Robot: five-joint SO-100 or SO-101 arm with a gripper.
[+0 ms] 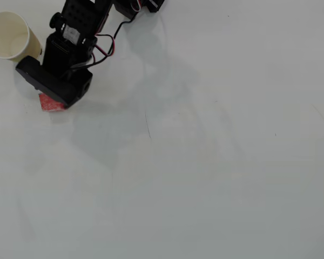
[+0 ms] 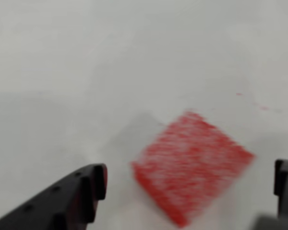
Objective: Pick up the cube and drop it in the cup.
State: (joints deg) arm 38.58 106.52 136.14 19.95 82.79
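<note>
Both views are bright and evenly lit, with soft diffuse illumination and low contrast. In the overhead view the surface (image 1: 216, 162) shows a pale sheen and faint, wide grey shadows spreading from the arm toward 4 o'clock; a darker, tighter shadow sits under the arm at 10 o'clock. Focus is adequate there, with no marked edge distortion. In the wrist view the cube (image 2: 192, 165) is slightly blurred, its edges clear. The pincer (image 2: 189, 191) fingers at 7 and 4 o'clock are slightly soft.
</note>
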